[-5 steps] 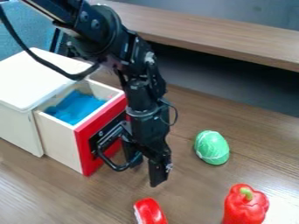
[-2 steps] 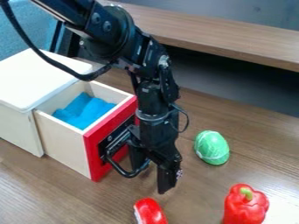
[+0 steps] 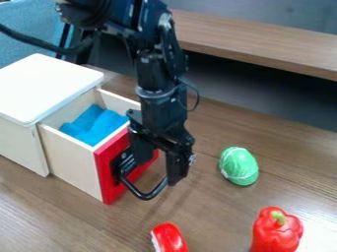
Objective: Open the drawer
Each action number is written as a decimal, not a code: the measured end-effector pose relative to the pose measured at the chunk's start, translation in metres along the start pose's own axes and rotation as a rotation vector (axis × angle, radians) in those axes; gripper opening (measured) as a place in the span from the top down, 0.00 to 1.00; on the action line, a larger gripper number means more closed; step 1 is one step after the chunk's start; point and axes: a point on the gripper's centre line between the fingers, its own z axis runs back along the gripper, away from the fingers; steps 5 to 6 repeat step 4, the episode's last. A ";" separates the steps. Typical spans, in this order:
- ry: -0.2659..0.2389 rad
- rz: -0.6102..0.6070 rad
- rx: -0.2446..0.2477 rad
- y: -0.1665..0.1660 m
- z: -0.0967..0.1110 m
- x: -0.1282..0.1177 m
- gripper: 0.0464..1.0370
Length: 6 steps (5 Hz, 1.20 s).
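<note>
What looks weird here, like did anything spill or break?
Nothing really stands out: I see no spill or break. The drawer is open, with blue cloth bunched inside, and the red pepper stands upright on the table.

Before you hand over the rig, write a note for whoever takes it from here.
Gripper: open, fingers apart at the black handle; contact with it can't be judged.
Drawer: out of the white-topped box, blue cloth inside.
Done: drawer is open, though whether that is its full travel can't be told.
Left: probably just lifting clear without nudging the drawer.
Nearby: green object, red pepper.
</note>
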 end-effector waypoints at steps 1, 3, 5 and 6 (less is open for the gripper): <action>-0.031 -0.014 -0.008 -0.003 0.022 0.005 0.04; -0.103 -0.065 -0.035 -0.014 0.061 0.002 0.04; -0.145 -0.095 -0.039 -0.020 0.075 0.000 0.04; -0.145 -0.095 -0.039 -0.020 0.075 0.000 0.04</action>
